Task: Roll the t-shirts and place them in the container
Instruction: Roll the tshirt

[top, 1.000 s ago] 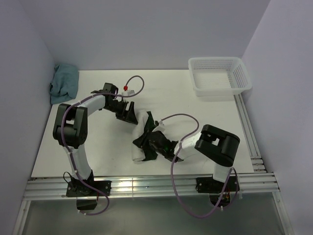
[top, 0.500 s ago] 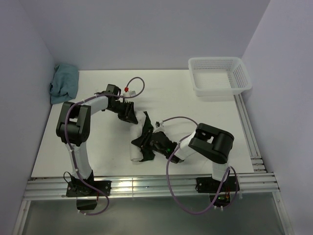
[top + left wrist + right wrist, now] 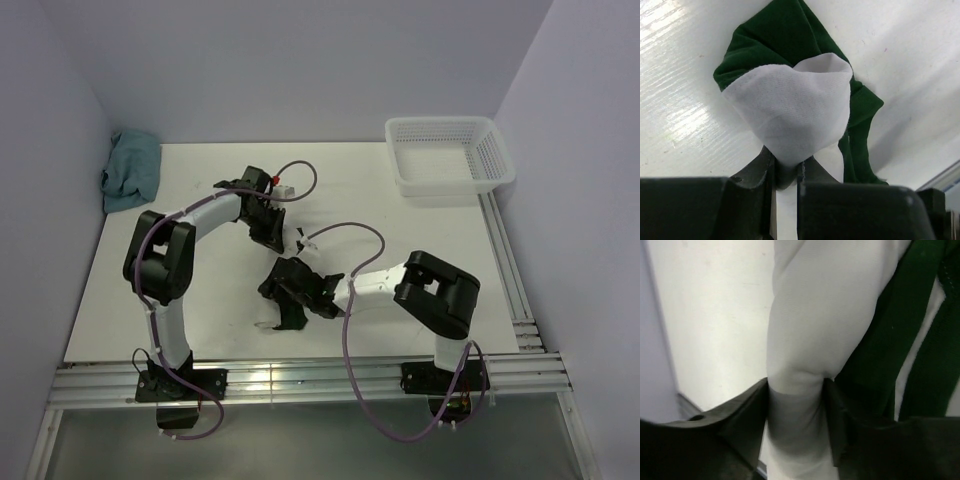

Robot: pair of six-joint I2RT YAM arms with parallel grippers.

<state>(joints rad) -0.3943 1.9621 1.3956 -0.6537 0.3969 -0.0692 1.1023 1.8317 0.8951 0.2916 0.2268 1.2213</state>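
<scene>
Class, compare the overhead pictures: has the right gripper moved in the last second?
Yes. The right gripper has shifted left, farther from the white mesh basket at the back right.

T-shirt (image 3: 795, 110) is white with a fine knit texture, and the sleeves poking out behind it are dark green. Basket (image 3: 497, 158) is white mesh, cloth (image 3: 133, 168) teal-blue, table (image 3: 350, 185) plain white, cables (image 3: 346, 350) purple.

L claw (image 3: 786, 169): tight grip, R claw (image 3: 796, 397): half open
</scene>
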